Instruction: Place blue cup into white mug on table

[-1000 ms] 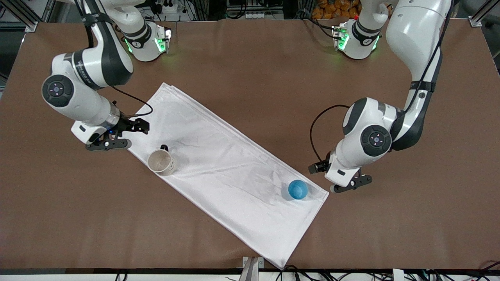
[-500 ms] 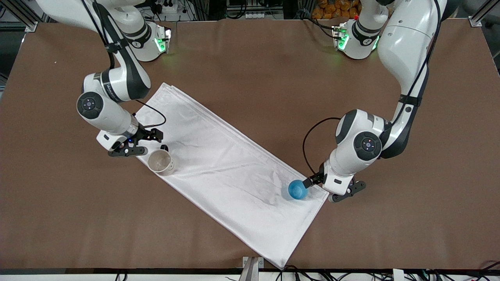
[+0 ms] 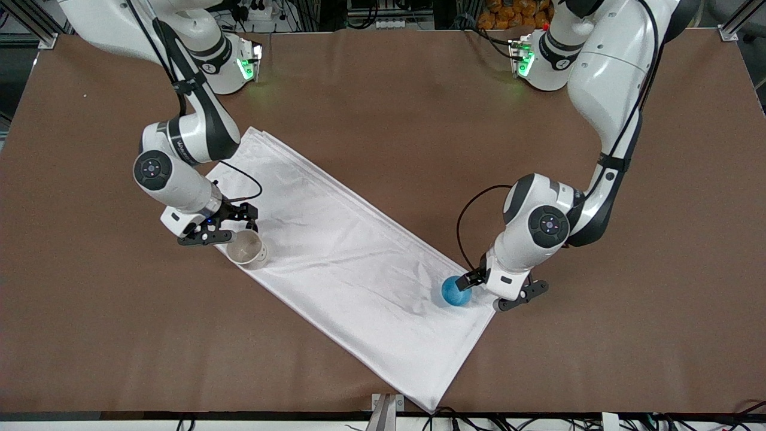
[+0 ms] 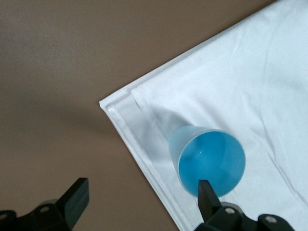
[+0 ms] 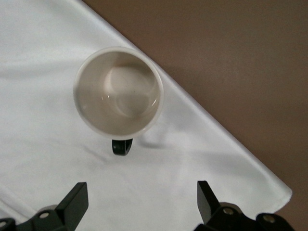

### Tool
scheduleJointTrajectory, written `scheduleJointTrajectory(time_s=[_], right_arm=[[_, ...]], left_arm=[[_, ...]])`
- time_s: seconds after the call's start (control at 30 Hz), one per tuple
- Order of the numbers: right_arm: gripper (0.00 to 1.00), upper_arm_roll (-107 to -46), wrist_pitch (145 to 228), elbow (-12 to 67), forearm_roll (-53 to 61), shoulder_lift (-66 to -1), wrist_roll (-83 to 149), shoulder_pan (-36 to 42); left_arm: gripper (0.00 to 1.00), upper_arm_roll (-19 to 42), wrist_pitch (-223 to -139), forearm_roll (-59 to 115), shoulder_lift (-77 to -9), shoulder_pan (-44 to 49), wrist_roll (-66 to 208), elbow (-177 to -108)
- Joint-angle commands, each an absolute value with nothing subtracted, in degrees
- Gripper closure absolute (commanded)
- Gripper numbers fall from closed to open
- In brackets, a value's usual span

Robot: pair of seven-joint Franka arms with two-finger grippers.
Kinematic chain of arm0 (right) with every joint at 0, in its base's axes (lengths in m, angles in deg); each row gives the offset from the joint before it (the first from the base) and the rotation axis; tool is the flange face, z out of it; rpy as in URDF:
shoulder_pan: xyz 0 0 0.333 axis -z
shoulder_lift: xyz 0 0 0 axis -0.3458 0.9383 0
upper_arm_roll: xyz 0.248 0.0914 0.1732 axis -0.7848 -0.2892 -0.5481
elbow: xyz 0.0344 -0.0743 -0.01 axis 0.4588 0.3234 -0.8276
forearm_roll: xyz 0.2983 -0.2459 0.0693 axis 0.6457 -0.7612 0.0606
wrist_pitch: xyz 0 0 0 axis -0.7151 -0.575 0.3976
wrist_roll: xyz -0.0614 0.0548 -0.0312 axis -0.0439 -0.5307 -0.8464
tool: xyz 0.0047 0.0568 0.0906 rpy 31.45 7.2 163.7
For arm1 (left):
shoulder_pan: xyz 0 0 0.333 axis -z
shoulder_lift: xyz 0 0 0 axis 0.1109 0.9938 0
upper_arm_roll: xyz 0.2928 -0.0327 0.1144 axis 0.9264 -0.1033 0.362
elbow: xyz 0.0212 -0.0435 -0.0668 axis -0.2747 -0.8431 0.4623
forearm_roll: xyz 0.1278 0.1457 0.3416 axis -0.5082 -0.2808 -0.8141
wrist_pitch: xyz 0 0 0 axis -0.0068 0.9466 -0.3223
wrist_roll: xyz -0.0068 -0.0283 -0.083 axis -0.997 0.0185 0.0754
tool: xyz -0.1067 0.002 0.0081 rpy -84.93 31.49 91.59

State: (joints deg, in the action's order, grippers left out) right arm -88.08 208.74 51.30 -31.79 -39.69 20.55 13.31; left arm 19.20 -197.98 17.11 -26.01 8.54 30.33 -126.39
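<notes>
Hovering low over a white cloth (image 3: pixel 353 263), both grippers sit beside their targets with fingers spread.

On the cloth's corner toward the left arm's end of the table (image 3: pixel 383 108), the blue cup (image 3: pixel 456 291) stands upright; the left gripper (image 3: pixel 486 291) is just beside it, released, one fingertip (image 4: pixel 206 192) at the cup's rim. At the cloth's other end, the white mug (image 3: pixel 246 248) stands upright with its black handle facing the right gripper (image 3: pixel 222 226), which is released and holds nothing.
</notes>
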Motion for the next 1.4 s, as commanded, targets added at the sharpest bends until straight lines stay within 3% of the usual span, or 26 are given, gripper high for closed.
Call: scheduleJointTrajectory(time_s=[0.0, 0.17, 0.27, 0.33, 0.57, 0.73, 0.87, 0.97, 1.13, 1.37], right_arm=[[0.06, -88.1, 209.2, 50.6, -31.5, -39.1, 19.8, 12.8], [0.12, -88.1, 210.0, 50.3, -32.0, -38.4, 19.8, 12.4], [0.15, -88.0, 210.6, 50.3, -32.1, -38.2, 19.9, 12.3], [0.16, -88.0, 211.4, 50.3, -32.2, -37.4, 19.9, 12.2], [0.21, -88.0, 214.6, 50.3, -34.2, -35.5, 20.1, 12.1], [0.51, -88.0, 214.6, 50.3, -35.5, -35.5, 20.1, 12.2], [0.81, -88.0, 214.5, 50.2, -35.5, -35.5, 20.1, 12.2], [0.99, -88.0, 214.4, 50.0, -35.5, -35.5, 20.3, 12.2], [1.00, -88.2, 212.4, 48.7, -35.4, -36.5, 19.9, 11.8], [1.00, -88.3, 204.4, 43.1, -35.2, -38.0, 17.6, 7.4]], left_arm=[[0.00, 21.6, -199.5, 15.4, -23.4, 11.3, 28.4, -124.7], [0.04, 22.6, -202.4, 15.7, -22.6, 12.3, 28.0, -124.9], [0.75, 22.6, -202.6, 15.7, -22.5, 12.3, 22.7, -125.0], [1.00, 22.6, -202.6, 15.4, -22.5, 12.6, 20.4, -125.0], [1.00, 22.7, -202.6, 14.1, -22.4, 13.0, 20.7, -125.1], [1.00, 22.6, -202.5, 11.4, -22.6, 12.4, 22.9, -125.2], [1.00, 22.7, -201.9, 11.3, -23.0, 12.4, 23.7, -125.4], [1.00, 22.8, -198.2, 10.4, -23.7, 12.3, 24.0, -125.3], [1.00, 22.7, -189.8, 7.1, -26.2, 11.8, 29.1, -125.0], [1.00, 22.8, -185.4, 6.9, -28.3, 11.7, 32.0, -125.1]])
